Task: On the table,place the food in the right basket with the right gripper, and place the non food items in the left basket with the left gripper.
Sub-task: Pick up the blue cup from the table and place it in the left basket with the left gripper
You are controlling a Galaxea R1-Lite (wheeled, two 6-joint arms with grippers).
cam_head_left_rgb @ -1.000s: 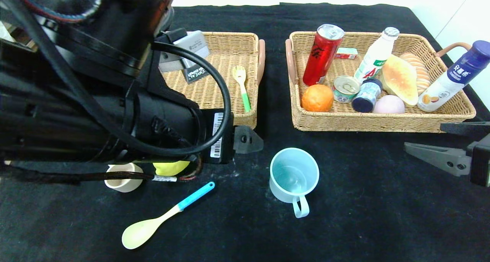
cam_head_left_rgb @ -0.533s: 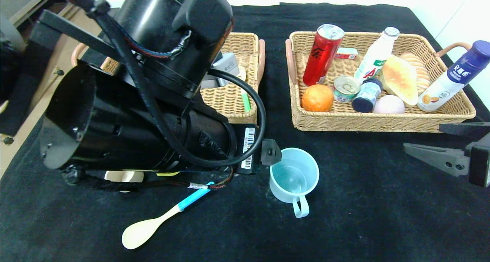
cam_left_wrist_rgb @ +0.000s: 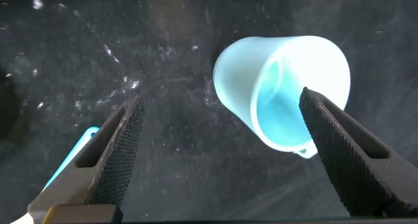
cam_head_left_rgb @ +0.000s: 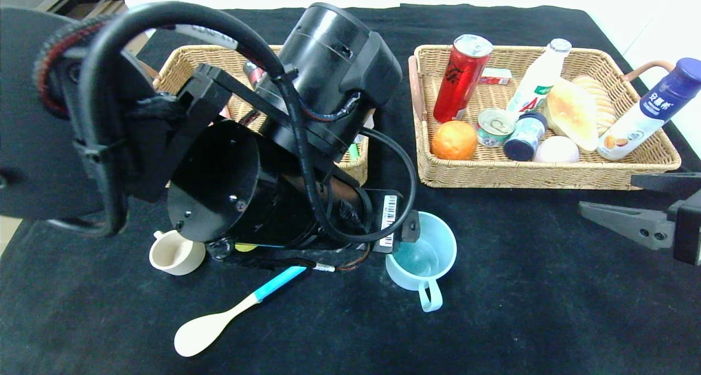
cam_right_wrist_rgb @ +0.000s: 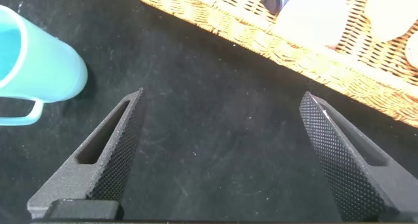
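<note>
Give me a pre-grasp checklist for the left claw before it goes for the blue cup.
1. Left claw open: ok, both fingers spread wide.
2. Claw lined up with the light blue cup: not ok, one finger overlaps the cup's mouth and the other stands well off to the side.
3. Cup upright on the table: ok, mouth up, handle toward the robot in the head view.
4. Left basket has room: cannot tell, the arm hides most of it.
5. Right claw clear: ok, parked by the right basket.
</note>
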